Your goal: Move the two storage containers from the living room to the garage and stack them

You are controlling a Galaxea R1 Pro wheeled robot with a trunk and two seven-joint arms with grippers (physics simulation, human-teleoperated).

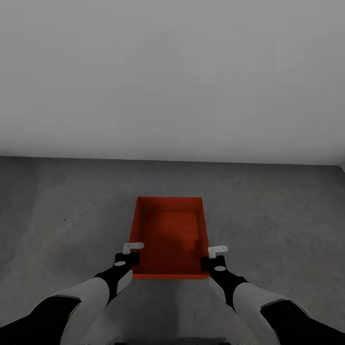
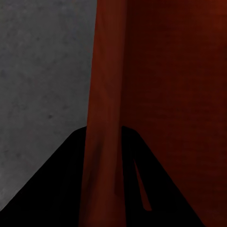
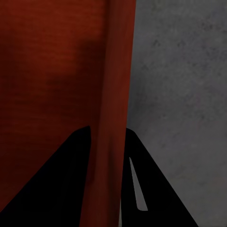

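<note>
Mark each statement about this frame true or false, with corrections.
1. Both end effectors, left end effector and right end effector, grip opposite side walls of the orange-red rectangular open-top bin. True.
2. The bin holds a stack of books. False: it looks empty.
3. The floor is dark grey mottled concrete. True.
4. A shiny red car stands behind the bin. False: a plain light-grey wall is there.
5. Pale wood planks lie beneath the bin. False: concrete.
</note>
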